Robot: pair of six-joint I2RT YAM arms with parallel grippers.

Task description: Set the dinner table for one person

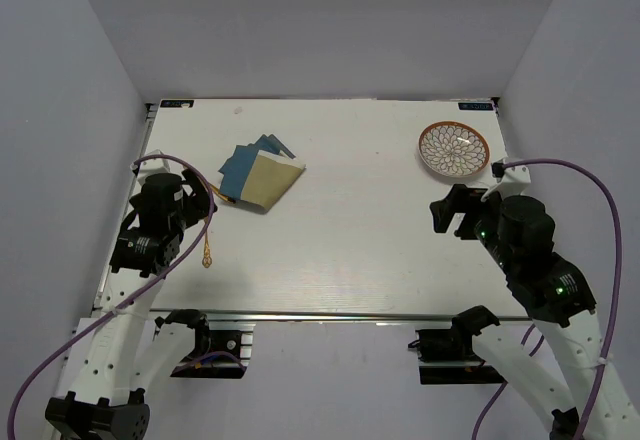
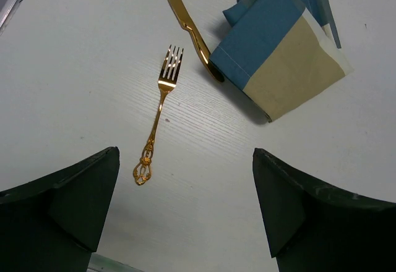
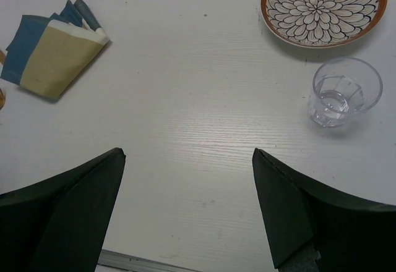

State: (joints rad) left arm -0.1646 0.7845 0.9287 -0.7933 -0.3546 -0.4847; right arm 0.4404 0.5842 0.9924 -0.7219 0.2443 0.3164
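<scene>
Dinner table [image 1: 350, 245], long axis seemingly left-right

The counter [image 1: 350, 250] is recorded as matt white with faint wood grain. Polished gold-toned metal is noted on the fork [image 2: 159, 108] and knife [image 2: 185, 25]. The cloth [image 2: 278, 55] is found matt and woven, the plate [image 3: 322, 6] glossy-glazed, the tumbler [image 3: 343, 89] clear and smooth.

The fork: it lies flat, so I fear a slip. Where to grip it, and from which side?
Probably the fork at mid-handle, from straight above, closing across its width: it lies flat on the table, apart from the knife, with bare surface either side.
</scene>
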